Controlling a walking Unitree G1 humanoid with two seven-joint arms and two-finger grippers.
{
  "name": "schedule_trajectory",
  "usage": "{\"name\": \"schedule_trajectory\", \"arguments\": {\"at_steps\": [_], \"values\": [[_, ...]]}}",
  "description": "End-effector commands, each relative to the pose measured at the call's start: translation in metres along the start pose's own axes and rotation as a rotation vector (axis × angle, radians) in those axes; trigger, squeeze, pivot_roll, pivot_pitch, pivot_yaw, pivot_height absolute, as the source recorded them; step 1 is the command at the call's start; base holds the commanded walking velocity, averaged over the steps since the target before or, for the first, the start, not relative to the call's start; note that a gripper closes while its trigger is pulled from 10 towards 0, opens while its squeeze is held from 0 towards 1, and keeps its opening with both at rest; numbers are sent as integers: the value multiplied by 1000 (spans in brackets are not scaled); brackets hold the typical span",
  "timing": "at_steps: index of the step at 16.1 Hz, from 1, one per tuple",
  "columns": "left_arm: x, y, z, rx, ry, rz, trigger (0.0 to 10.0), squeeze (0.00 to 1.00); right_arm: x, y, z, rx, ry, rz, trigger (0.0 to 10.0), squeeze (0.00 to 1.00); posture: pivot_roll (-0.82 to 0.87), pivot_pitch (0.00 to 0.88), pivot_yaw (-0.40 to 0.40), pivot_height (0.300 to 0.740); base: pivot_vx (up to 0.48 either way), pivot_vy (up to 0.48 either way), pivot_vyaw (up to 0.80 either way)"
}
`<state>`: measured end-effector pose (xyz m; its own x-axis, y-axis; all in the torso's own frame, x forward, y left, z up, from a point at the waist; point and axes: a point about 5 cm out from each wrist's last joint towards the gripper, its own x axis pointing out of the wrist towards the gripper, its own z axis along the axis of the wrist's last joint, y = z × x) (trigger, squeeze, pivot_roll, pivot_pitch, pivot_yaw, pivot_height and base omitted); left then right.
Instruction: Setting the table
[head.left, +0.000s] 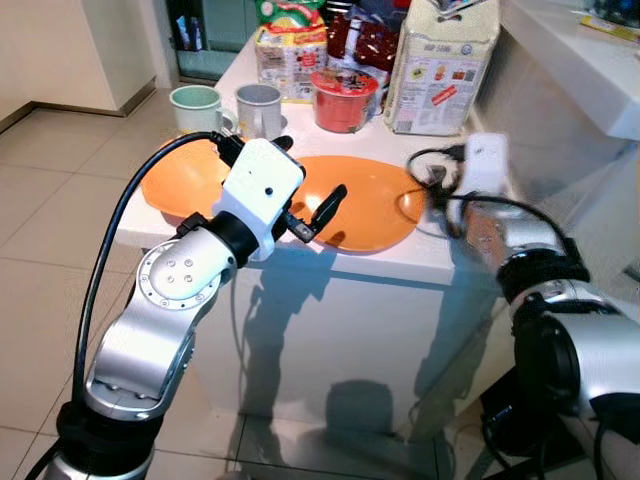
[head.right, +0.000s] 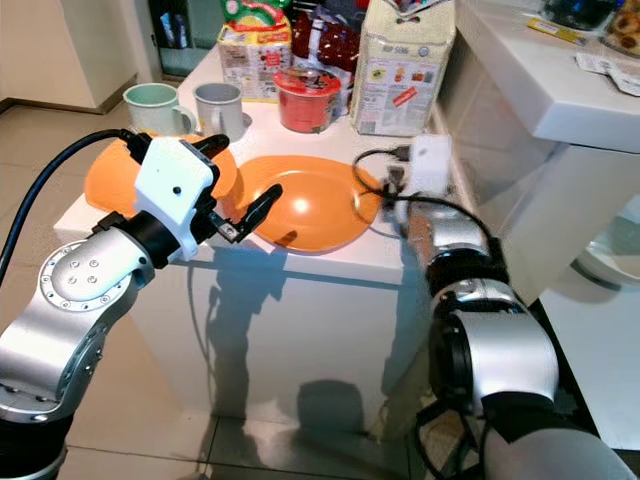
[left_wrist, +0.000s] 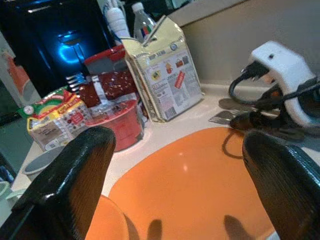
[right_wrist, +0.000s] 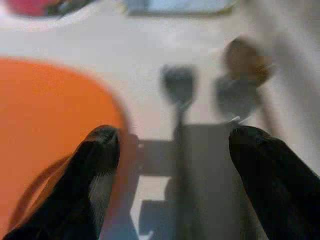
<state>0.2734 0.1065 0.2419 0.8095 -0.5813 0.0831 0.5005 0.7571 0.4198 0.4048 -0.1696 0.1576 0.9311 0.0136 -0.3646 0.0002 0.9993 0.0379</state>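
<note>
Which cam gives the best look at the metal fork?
Right wrist view: the metal fork lies centred between the open right gripper, though blurred. Left wrist view catches only its tines beside the round orange plate.

1. Tall cream rice-type bag (head.left: 441, 62) with printed label, upright at back of the white counter.
2. Red instant-noodle cup (head.left: 343, 98) just left of the bag, foil lid on.
3. Pack of noodles (head.left: 290, 52) with colourful print, behind the cup, to its left.
4. Dark red packet (head.left: 365, 42) between pack and bag.
5. Plastic bottle (left_wrist: 143, 22), clear, behind bag.
6. Beige tiled floor (head.left: 40, 250) left of counter.
</note>
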Motion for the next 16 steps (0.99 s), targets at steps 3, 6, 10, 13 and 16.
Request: {"name": "schedule_trajectory", "arguments": {"at_steps": [3, 6, 10, 13, 16], "values": [[-3, -2, 1, 11, 11, -17, 10000, 0, 0, 7, 6, 16, -15, 68, 10000, 0, 116, 0, -55, 740, 0, 0, 0], [-4, -2, 2, 9, 14, -15, 10000, 0, 0, 5, 7, 17, -21, 47, 10000, 0, 119, 0, -55, 740, 0, 0, 0], [-4, -2, 3, 7, 17, -19, 10000, 0, 0, -2, 8, 35, -37, 5, 10000, 0, 118, 0, -53, 740, 0, 0, 0], [-3, -4, 3, 4, 18, -32, 10000, 0, 0, -8, 6, 43, -30, -18, 10000, 0, 117, 0, -53, 740, 0, 0, 0], [-4, -7, 2, 0, 26, -56, 10000, 0, 0, -7, -10, 78, 47, 20, 10000, 0, 117, 0, -53, 740, 0, 0, 0]]}}
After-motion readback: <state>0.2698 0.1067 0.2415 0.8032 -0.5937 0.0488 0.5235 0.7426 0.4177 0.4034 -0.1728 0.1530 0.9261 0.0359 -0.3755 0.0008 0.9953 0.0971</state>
